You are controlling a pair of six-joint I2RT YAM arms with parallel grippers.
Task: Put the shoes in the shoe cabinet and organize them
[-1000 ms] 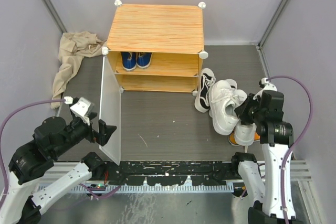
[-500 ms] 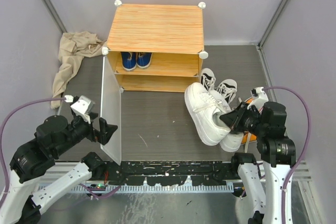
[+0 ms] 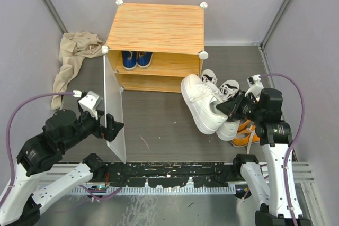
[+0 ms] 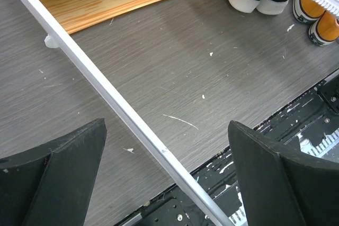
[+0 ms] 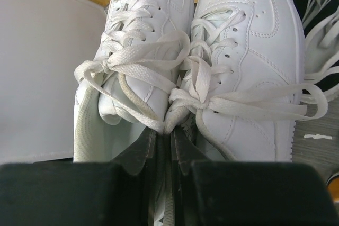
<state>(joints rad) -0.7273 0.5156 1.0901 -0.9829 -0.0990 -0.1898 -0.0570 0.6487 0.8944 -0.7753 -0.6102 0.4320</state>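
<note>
The shoe cabinet stands at the back, its pale door panel swung open toward me. Blue sneakers sit on its upper shelf. My right gripper is shut on the inner collars of a pair of white sneakers and holds them off the floor, toes toward the cabinet; the wrist view shows the grip on the pair. Black-and-white sneakers and orange sneakers lie on the floor under and behind them. My left gripper is open, its fingers straddling the door's edge.
A beige cloth lies crumpled at the back left by the wall. Grey walls close in both sides. The black rail runs along the near edge. The lower shelf of the cabinet shows no shoes.
My right gripper has lifted the white pair and carried it left toward the cabinet front, uncovering the orange sneakers. My left gripper moved forward and the door's free end swung slightly right.
</note>
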